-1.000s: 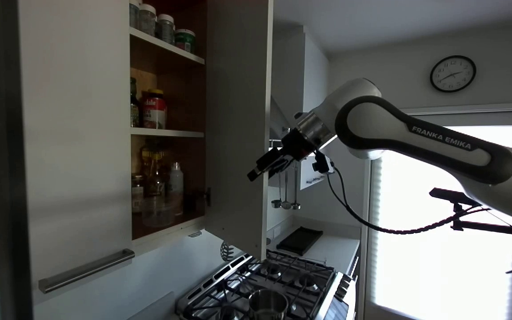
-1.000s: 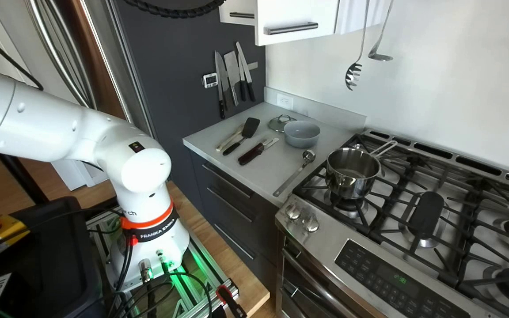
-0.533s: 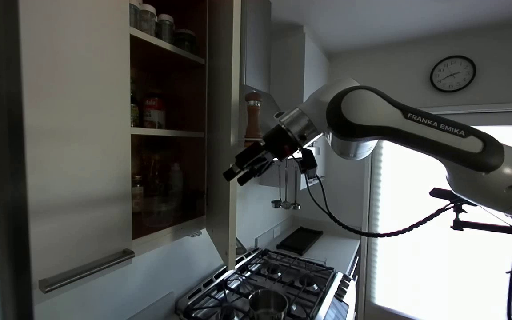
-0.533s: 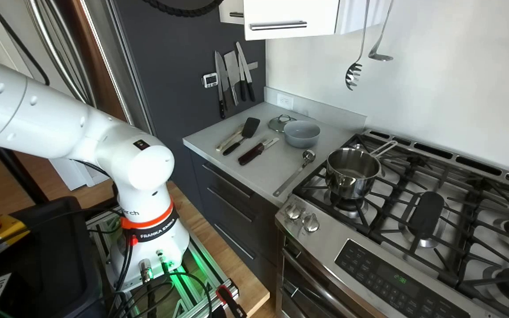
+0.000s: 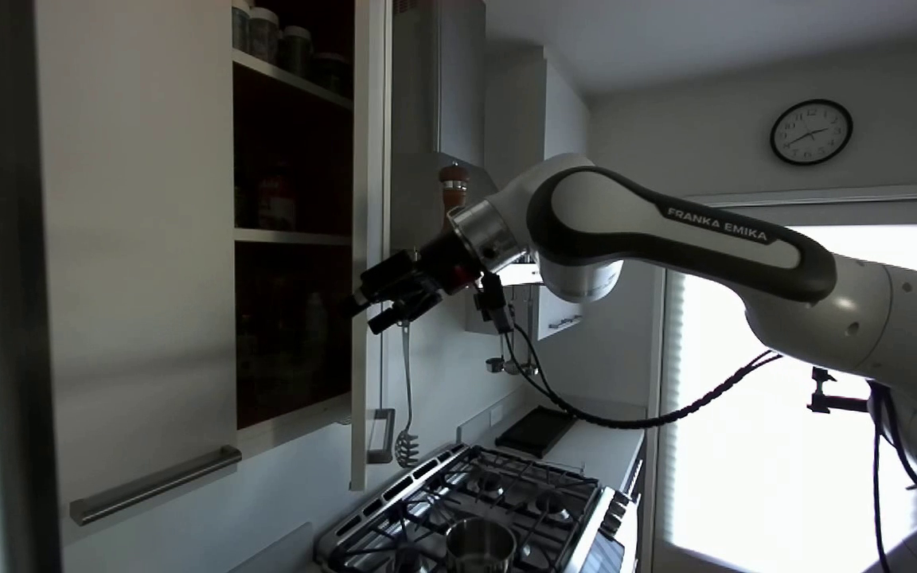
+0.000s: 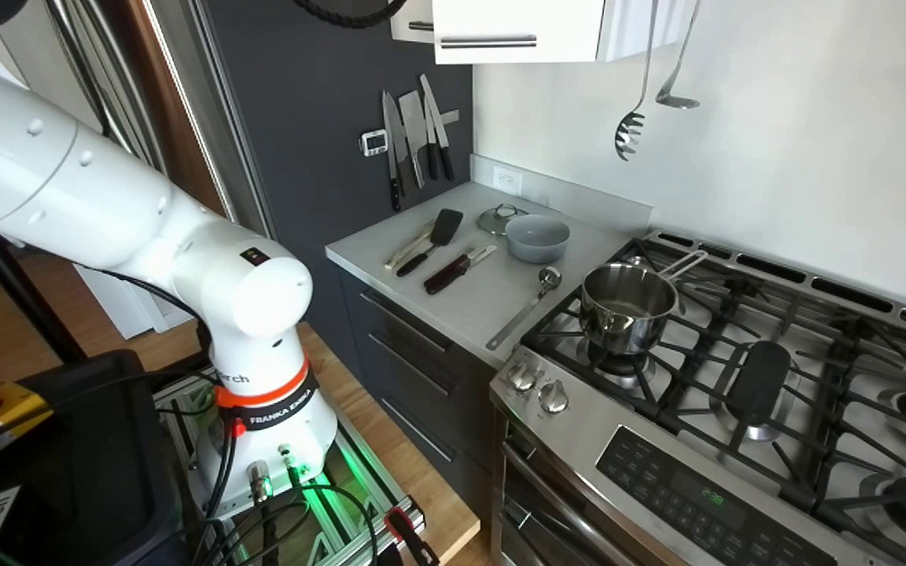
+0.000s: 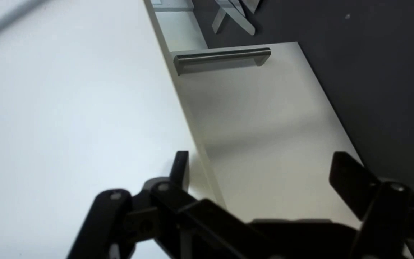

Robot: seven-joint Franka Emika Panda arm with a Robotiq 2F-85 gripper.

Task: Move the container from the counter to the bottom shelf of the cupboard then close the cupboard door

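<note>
The cupboard door (image 5: 360,358) stands part open in front of the dark cupboard (image 5: 327,171). Its pale face fills the left of the wrist view (image 7: 84,108), and its handle shows low on it (image 5: 381,438) in an exterior view. My gripper (image 5: 364,313) is at the door's free edge, open with nothing held. In the wrist view the jaws (image 7: 261,165) stand wide apart, the left finger (image 7: 181,167) close against the door's face, the other past the edge. I cannot tell if it touches. The bottom shelf (image 5: 295,422) is too dark to make out the container clearly. The counter (image 6: 484,303) shows in an exterior view.
A neighbouring closed cabinet front (image 7: 271,151) with a bar handle (image 7: 225,59) lies beyond the door edge. Below are the gas hob (image 6: 767,385) and a steel pot (image 6: 630,310). A bowl (image 6: 538,240) and utensils lie on the counter. Hanging utensils (image 5: 407,446) are near the door.
The cupboard door has swung further toward the cupboard, and the arm and gripper have moved left with it in an exterior view. The cupboard interior has grown darker.
</note>
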